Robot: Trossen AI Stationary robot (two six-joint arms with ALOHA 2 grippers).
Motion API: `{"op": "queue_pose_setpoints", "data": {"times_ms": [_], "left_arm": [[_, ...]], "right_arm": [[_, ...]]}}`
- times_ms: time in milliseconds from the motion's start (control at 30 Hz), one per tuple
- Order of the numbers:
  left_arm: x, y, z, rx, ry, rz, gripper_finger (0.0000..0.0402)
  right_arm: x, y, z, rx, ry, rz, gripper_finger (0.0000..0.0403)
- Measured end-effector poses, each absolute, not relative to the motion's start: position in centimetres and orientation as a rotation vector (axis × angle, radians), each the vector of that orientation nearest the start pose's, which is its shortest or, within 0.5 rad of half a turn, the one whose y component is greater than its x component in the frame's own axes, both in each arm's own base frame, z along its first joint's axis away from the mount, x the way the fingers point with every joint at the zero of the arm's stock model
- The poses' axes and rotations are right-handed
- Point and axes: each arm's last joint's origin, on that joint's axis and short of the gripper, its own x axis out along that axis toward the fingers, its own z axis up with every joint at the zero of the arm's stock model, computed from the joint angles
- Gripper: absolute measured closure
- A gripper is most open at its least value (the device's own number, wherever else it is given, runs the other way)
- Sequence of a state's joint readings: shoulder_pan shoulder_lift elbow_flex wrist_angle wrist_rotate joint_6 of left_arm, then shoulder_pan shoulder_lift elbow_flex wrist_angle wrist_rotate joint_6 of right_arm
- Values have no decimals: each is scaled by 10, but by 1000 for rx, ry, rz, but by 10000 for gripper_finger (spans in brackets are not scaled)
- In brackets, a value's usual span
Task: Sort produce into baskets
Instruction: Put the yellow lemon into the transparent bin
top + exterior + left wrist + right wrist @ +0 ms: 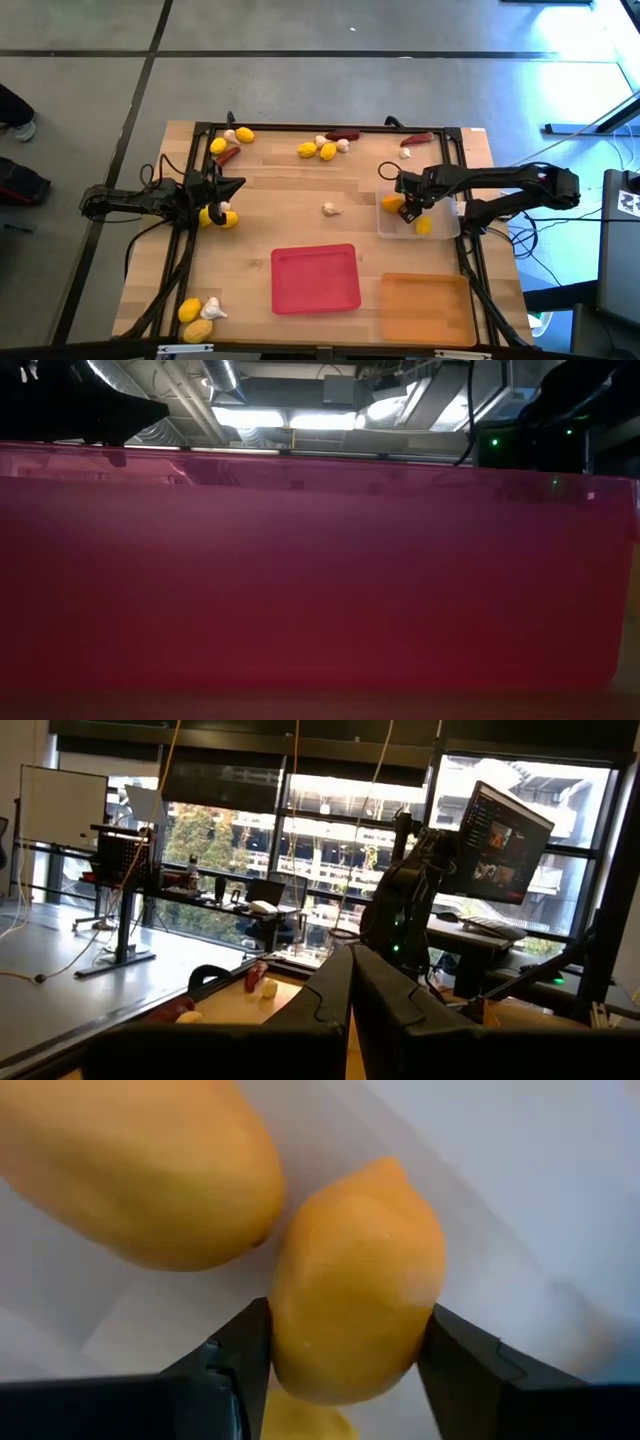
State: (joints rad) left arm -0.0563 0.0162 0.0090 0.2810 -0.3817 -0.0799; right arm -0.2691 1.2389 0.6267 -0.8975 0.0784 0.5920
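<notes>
The right pincer [345,1355] is gripping a lemon [355,1280] directly over the clear tray [445,229], another lemon [130,1165] lying at its ten o'clock. The left pincer [232,187] is sitting closed and empty.

Yellow lemon [355,1285] gripped over clear tray [445,232] beside another lemon [130,1170].

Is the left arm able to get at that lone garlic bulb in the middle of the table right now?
Probably yes. The left gripper, fingers shut and empty, sits at the table's left side, and only bare wood lies between it and the garlic bulb. The right gripper is busy holding a lemon over the clear tray.
</notes>
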Motion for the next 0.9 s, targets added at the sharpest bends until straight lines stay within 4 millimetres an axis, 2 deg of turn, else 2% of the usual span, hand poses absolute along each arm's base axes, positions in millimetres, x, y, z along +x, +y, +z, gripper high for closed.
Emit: {"op": "queue_pose_setpoints", "data": {"times_ms": [300, 467, 567, 767, 900], "left_arm": [[93, 6, 191, -142, -277, 312, 394], [93, 6, 191, -134, -277, 313, 394], [93, 6, 192, -134, -280, 313, 394], [93, 7, 190, -133, -269, 368, 392], [93, 7, 191, -139, -272, 369, 365]], "right_arm": [[172, -50, 157, 573, 1441, -693, 147], [174, -51, 159, 540, 1441, -686, 121], [177, -52, 172, 518, 1418, -685, 115], [181, -54, 215, 483, 1341, -665, 116], [182, -55, 238, 452, 1233, -679, 116]]}}
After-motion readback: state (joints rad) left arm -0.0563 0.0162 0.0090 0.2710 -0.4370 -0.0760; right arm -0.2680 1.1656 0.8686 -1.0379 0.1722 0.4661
